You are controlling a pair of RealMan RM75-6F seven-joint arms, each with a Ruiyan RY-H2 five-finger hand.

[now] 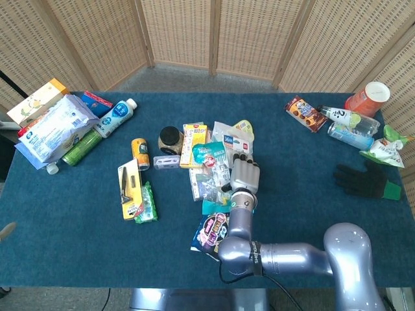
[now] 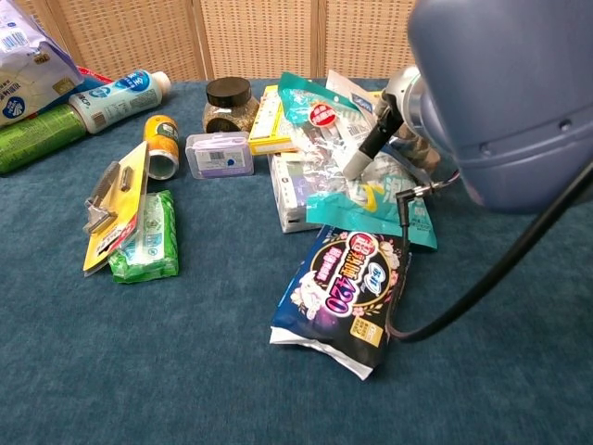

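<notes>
Right hand (image 1: 244,176) gripping teal clear packet (image 2: 357,158), dark pouch (image 2: 347,294) marked "420"

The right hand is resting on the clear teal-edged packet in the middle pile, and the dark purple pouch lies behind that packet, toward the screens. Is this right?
Not quite. The right hand does rest on the clear teal-edged packet, but the dark purple pouch lies in front of it, toward the robot, not toward the screens. The chest view shows this plainly.

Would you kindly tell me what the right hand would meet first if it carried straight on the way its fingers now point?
The right hand points toward the table's far side. Just past its fingertips lie the white packets at the pile's far edge, probably first met; how high the hand sits above them is unclear.
</notes>
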